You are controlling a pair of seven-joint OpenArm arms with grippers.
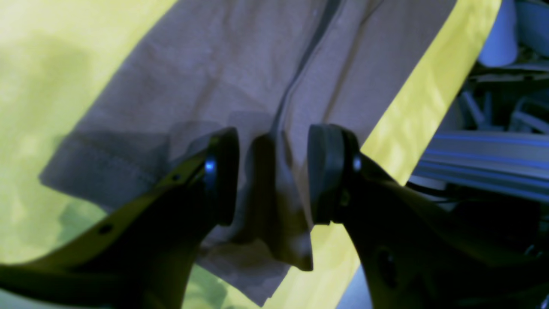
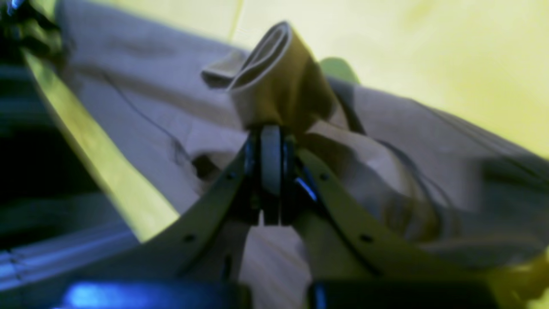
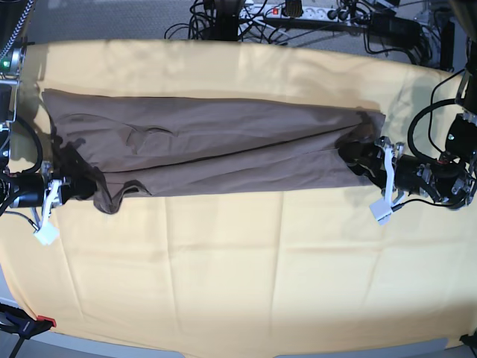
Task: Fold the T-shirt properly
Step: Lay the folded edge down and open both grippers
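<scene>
And here's the T-shirt (image 3: 223, 138), a long grey-brown band across the upper half of the frame, on the yellow cloth (image 3: 223, 276)! At the left, the right hand (image 3: 91, 183) is down at the shirt's lower edge, fabric bunched right beside it. Over on the right, the left hand (image 3: 349, 155) sits at the shirt's other end. Dark cables (image 3: 261, 24) tangle along the top!

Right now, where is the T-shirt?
In the base view, the T-shirt lies on the far half of the yellow cloth, between the two arms.
</scene>
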